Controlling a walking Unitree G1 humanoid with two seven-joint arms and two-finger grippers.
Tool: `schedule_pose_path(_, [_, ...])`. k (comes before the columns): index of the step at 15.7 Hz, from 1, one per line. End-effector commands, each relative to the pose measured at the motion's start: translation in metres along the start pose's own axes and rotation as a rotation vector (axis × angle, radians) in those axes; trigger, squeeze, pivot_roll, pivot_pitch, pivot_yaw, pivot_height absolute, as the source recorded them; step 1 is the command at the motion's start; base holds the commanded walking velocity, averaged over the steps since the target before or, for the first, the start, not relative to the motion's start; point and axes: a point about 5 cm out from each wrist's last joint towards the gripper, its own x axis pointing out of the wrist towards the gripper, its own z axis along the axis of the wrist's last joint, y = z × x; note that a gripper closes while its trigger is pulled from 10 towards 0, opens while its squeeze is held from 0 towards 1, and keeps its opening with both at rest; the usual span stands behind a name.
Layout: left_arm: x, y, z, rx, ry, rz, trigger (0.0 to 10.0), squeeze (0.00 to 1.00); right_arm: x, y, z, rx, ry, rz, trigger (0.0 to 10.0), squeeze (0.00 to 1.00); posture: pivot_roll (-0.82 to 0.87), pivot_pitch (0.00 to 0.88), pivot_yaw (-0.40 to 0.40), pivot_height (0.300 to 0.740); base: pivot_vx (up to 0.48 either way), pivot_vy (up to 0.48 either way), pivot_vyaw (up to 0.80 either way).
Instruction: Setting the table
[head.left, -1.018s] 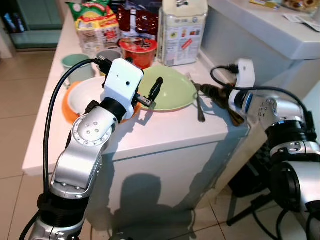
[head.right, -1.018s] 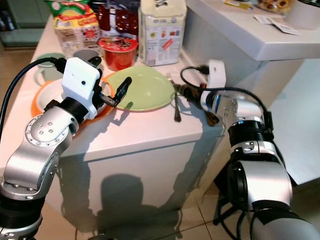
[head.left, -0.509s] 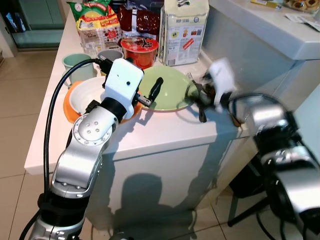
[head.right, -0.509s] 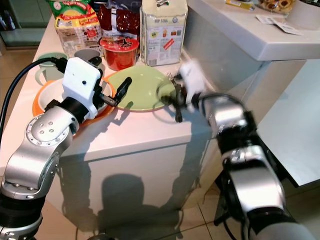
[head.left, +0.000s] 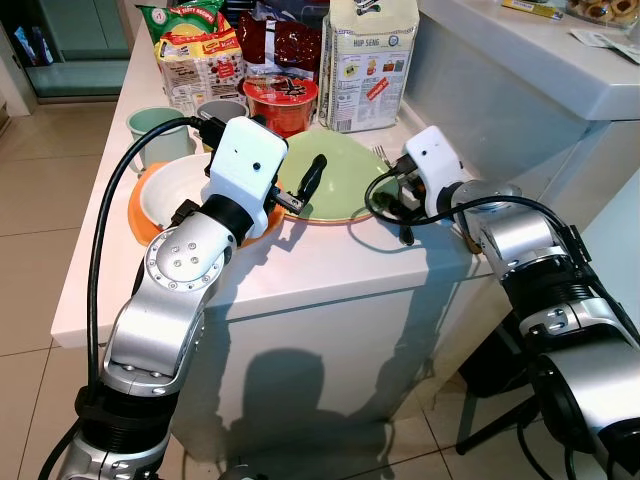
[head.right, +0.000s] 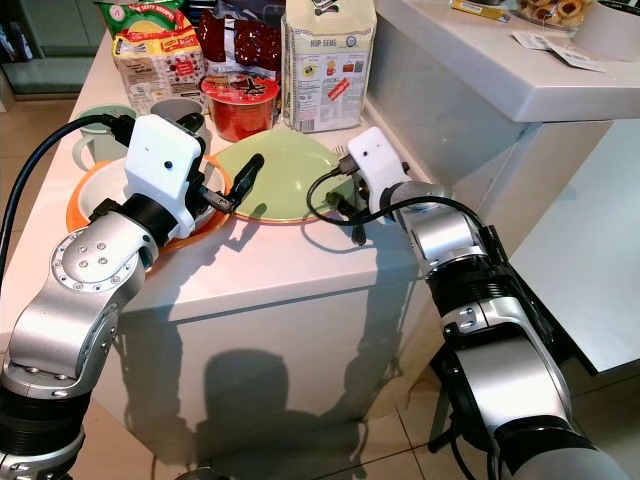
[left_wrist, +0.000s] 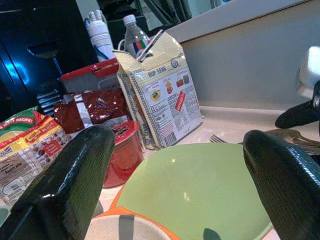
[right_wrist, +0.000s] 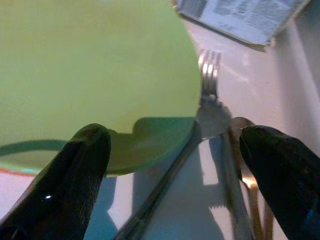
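A pale green plate (head.left: 345, 180) lies on the white counter. A metal fork (right_wrist: 207, 107) lies just beside the plate's right rim, tines toward the back. My right gripper (right_wrist: 180, 145) hovers low over the fork, open, with its fingers apart on either side of the handle. A second utensil (right_wrist: 245, 187) lies next to the fork, on the side away from the plate. At the plate's left edge my left gripper (head.left: 303, 185) stands open and holds nothing.
An orange plate with a white bowl (head.left: 165, 195) sits left of the green plate. Behind stand a mint cup (head.left: 150, 130), a grey cup (head.left: 218, 110), a red noodle cup (head.left: 280, 98), snack bags and a flour bag (head.left: 365, 60). The counter's front edge (head.left: 300, 290) is near.
My right arm shifted slightly and turned its gripper over the fork beside the green plate. The left arm and the dishes stayed put.
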Motion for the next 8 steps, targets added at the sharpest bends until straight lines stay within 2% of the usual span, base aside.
schedule_pose_path(1, [0.002,0.000,0.004,0.020,-0.017,-0.012,10.0,0.00,-0.004,-0.010,0.000,0.064,-0.021,-0.035,10.0,0.00,0.04,0.000,-0.043,0.740,0.000,0.000,0.00])
schedule_pose_path(2, [0.003,-0.001,0.005,0.020,-0.018,-0.014,10.0,0.00,-0.006,-0.013,0.007,0.153,-0.054,-0.030,10.0,0.00,0.04,0.000,-0.041,0.740,0.000,0.000,0.00])
schedule_pose_path(5, [0.002,-0.001,0.004,0.030,-0.013,-0.028,10.0,0.00,-0.002,-0.015,0.007,0.454,-0.070,-0.024,10.0,0.00,0.04,0.000,-0.038,0.740,0.000,0.000,0.00])
schedule_pose_path(7, [-0.001,-0.001,0.002,0.059,-0.003,-0.059,10.0,0.00,0.005,-0.008,0.008,0.610,-0.085,0.020,10.0,0.00,0.05,0.000,-0.026,0.740,0.000,0.000,0.00])
schedule_pose_path(8, [-0.002,-0.002,0.001,0.064,-0.002,-0.073,10.0,0.00,0.007,-0.006,0.007,0.640,-0.081,0.030,10.0,0.00,0.05,0.000,-0.026,0.740,0.000,0.000,0.00])
